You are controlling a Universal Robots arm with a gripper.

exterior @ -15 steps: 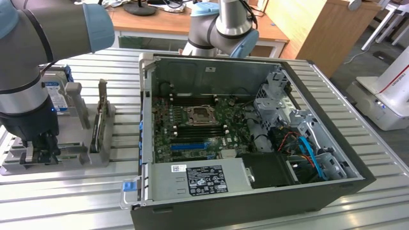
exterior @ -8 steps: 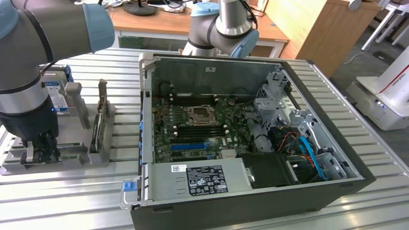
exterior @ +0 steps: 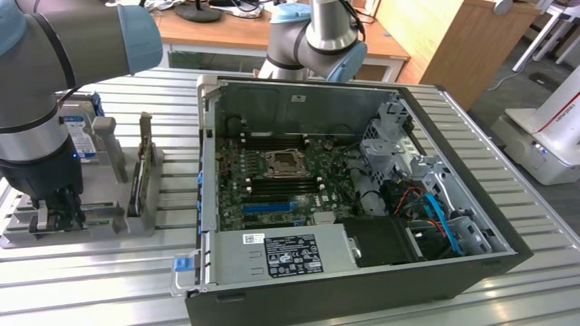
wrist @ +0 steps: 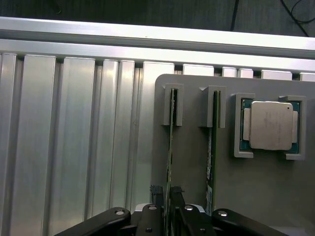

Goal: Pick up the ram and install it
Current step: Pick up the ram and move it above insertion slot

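The ram (wrist: pixel 170 147) stands on edge in the slot along the outer edge of a grey holder (wrist: pixel 192 162), so its top edge is free to be pinched. A second strip (wrist: pixel 210 142) and the processor chip (wrist: pixel 271 125) sit further in. The holder lies on the ribbed surface (wrist: pixel 74 147) near the edge at the exterior view's left, beside the opened computer case (exterior: pixel 363 299). The arm points straight down. Its tool (wrist: pixel 167 194) is narrowed but open, astride the ram, seemingly not yet clamped.
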